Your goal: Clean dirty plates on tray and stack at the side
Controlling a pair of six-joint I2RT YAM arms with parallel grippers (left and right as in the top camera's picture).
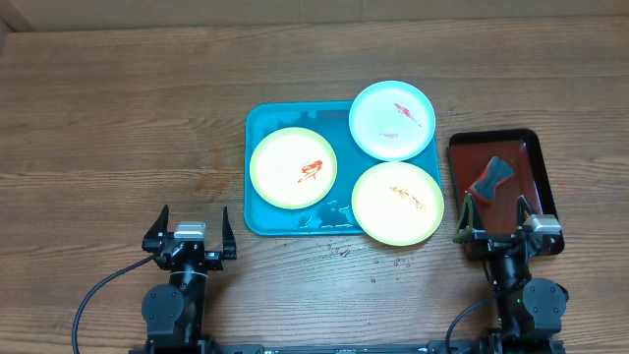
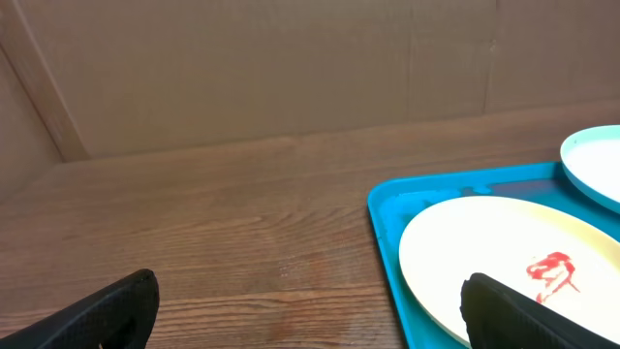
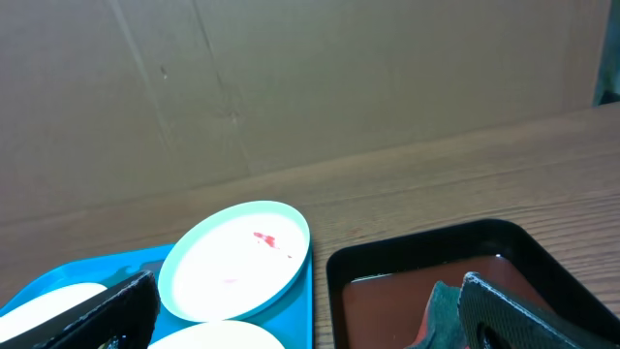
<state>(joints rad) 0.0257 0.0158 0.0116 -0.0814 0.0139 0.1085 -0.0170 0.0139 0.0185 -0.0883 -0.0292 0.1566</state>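
1. Three plates rest on the teal-blue tray [image 1: 260, 211], which lies on the wooden table [image 1: 118, 118] at its centre.
2. One yellow-green-rimmed plate [image 1: 293, 167] lies flat in the tray's left half, with a red smear at its centre.
3. One light-blue-rimmed plate [image 1: 392, 119] sits at the far right corner, overhanging the tray rim, with red marks on its white centre.
4. The second yellow-green-rimmed plate [image 1: 397, 203] sits at the near right corner, overhanging the rim toward the table, with orange smears on it.
5. A dark red-brown tray [image 1: 536, 167] lies just right of the teal-blue tray and carries a dark sponge or cloth [image 1: 489, 180].
6. The left gripper [image 1: 195, 211] is near the table's front edge, left of the teal-blue tray. Its jaws are spread wide and hold nothing.
7. The right gripper [image 1: 494, 206] is at the near end of the red-brown tray. Its jaws are spread wide and hold nothing.
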